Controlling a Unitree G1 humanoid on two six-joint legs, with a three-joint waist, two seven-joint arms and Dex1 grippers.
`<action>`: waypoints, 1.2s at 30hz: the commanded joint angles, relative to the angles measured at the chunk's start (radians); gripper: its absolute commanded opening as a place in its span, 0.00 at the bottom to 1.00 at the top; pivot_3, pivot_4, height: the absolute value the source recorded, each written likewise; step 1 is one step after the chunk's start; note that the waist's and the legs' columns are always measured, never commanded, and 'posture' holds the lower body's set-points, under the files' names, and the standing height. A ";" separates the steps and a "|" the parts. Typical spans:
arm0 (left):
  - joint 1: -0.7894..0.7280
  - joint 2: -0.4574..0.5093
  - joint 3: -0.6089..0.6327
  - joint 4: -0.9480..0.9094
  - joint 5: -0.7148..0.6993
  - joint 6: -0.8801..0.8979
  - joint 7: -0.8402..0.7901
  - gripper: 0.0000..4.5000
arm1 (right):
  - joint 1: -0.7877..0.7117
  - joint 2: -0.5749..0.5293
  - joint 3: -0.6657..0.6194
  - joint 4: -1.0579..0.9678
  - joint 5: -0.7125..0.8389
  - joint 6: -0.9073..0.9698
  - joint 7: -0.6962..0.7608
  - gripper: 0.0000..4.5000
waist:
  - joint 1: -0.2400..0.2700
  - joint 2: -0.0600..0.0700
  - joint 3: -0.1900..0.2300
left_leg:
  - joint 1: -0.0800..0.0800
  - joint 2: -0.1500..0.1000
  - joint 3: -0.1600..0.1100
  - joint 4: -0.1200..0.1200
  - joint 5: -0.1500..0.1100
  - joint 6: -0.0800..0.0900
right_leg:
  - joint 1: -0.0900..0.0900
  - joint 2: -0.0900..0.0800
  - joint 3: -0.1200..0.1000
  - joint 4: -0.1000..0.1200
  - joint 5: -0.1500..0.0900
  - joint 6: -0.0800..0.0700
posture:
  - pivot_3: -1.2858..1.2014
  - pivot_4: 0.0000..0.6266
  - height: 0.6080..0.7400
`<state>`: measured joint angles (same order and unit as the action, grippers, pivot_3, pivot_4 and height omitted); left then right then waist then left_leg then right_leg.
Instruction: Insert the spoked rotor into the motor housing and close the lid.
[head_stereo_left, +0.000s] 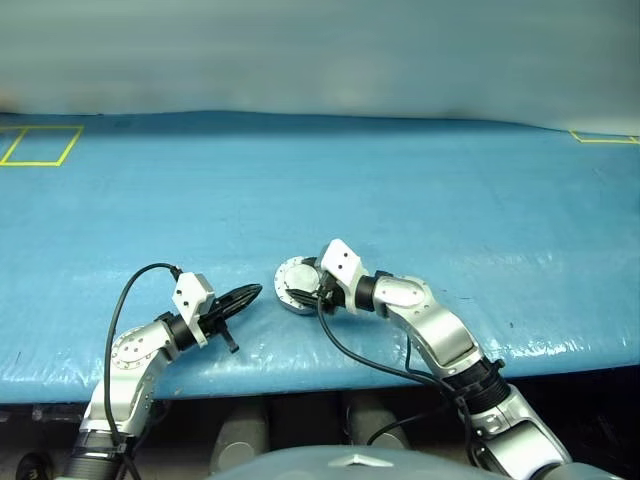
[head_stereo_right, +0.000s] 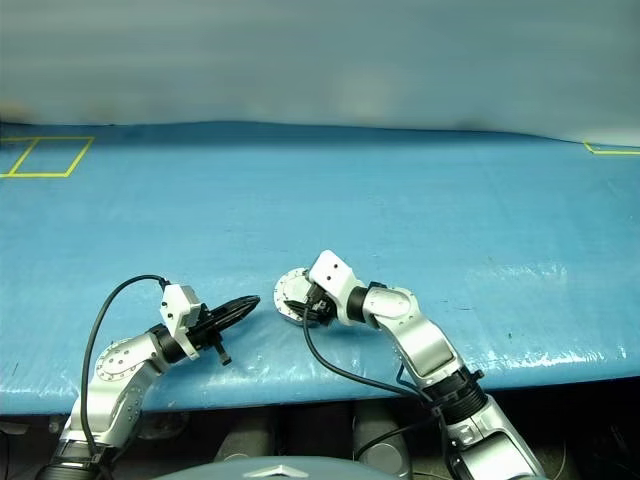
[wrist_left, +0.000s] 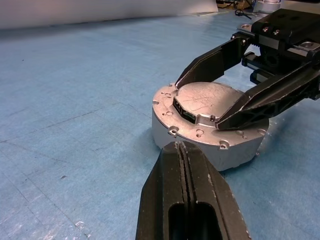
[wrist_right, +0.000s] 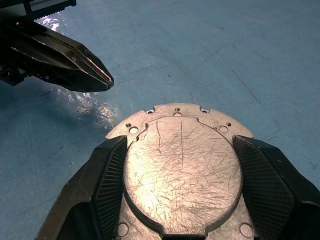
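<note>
The motor housing (wrist_left: 207, 125) sits on the blue worktop (head_stereo_left: 400, 180), near its front edge, between the two arms. Its plain, scratched grey lid (wrist_right: 182, 172) is on top, so the copper part inside is hidden. It looks like thick metal, so it is probably heavy and hard, and it will not bend. The smooth top may be slippery. The round side wall looks like the best place to hold it.

The right end effector (wrist_right: 182, 200) is spread wide, with one black finger (wrist_right: 107, 185) on each side of the lid's raised top. It seems to grip it there. The arm reaches in from the right and tips down a little.

The left end effector (wrist_left: 186, 190) is clenched tight and holds nothing. It points almost flat at the housing, just beside it.
</note>
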<state>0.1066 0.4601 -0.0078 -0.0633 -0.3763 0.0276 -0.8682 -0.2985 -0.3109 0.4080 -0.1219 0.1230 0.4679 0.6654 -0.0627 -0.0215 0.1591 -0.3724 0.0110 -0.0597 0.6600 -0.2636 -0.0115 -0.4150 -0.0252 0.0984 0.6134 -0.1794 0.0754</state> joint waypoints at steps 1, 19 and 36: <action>-0.017 -0.020 0.020 -0.052 -0.034 0.006 0.013 0.00 | 0.007 -0.033 -0.010 0.050 -0.039 0.025 -0.011 0.68 | 0.000 0.000 0.000 | 0.000 0.000 0.000 0.000 0.000 0.000 | 0.000 0.000 0.000 0.000 0.000 0.000 | 0.52 0.24 1.00; -0.126 -0.047 -0.083 0.018 0.009 0.105 0.003 0.00 | 0.019 -0.021 0.001 0.036 -0.043 0.024 -0.021 0.68 | 0.000 0.000 0.000 | -0.001 0.000 0.000 0.000 0.000 0.000 | 0.000 0.000 0.000 -0.001 0.000 0.000 | 0.52 0.24 1.00; -0.100 -0.029 -0.151 0.038 0.106 0.110 0.025 0.00 | 0.030 -0.011 -0.031 0.001 -0.007 0.043 -0.027 0.84 | 0.004 0.002 -0.003 | 0.000 -0.001 -0.001 -0.002 0.000 0.000 | 0.001 0.000 -0.001 -0.003 0.000 0.000 | 0.52 0.24 1.00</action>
<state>-0.0204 0.4259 -0.1263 -0.0447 -0.3029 0.1176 -0.8389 -0.2803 -0.3109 0.3992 -0.1428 0.1251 0.4870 0.6514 -0.0587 -0.0199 0.1562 -0.3725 0.0103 -0.0612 0.6574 -0.2637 -0.0117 -0.4142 -0.0256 0.0977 0.6107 -0.1795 0.0756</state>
